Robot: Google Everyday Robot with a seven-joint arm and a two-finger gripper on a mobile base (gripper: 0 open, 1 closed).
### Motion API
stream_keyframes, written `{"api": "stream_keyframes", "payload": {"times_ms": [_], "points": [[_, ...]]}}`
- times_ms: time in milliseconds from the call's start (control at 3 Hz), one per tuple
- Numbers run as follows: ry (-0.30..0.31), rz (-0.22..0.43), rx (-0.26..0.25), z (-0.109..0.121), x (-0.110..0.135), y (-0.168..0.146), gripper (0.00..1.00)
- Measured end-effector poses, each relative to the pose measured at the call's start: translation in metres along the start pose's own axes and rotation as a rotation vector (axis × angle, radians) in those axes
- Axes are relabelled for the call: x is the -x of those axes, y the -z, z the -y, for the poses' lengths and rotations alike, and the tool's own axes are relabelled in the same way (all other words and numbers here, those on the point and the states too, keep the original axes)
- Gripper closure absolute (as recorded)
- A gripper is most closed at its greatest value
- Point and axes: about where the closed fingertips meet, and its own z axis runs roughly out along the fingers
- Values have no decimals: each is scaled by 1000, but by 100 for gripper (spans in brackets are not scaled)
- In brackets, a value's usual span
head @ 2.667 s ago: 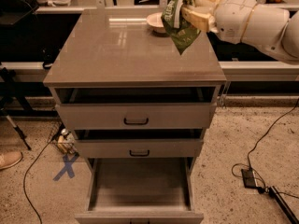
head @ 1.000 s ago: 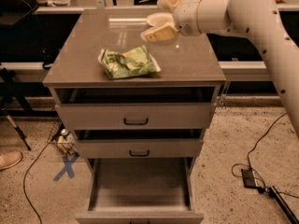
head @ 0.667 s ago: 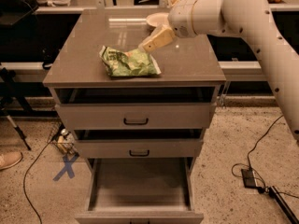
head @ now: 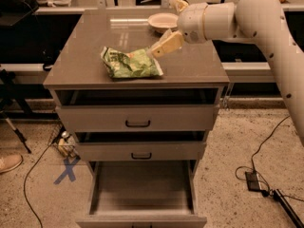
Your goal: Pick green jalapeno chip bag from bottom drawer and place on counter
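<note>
We see the bag [head: 130, 63] flat on the counter [head: 194, 72]. Gripper [head: 165, 28] hovers just beside it, jaws apart, w/ nothing held.

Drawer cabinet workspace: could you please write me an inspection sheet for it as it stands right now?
Surface: counter, glossy grey, bag and bowl on it.
Job's things: green jalapeno chip bag lies flat on the counter's front half; bottom drawer pulled open, nothing seen inside.
Clutter: pale bowl at the counter's back.
Grippers: end effector over the counter, just right of the bag, fingers apart, holding nothing.
Cables: black cable with adapter on the floor, right; thin cable, left.
Surroundings: upper two drawers slightly open; blue X on floor; shoe at left edge.
</note>
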Motion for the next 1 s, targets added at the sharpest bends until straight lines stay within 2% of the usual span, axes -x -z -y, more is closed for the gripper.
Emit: {"api": "stream_keyframes", "payload": {"times_ms": [333, 667, 1000], "points": [[-75, 48, -18, 7, -19, 31, 0], [-135, 102, -63, 22, -39, 75, 0], [-165, 135, -131, 38, -58, 123, 0]]}}
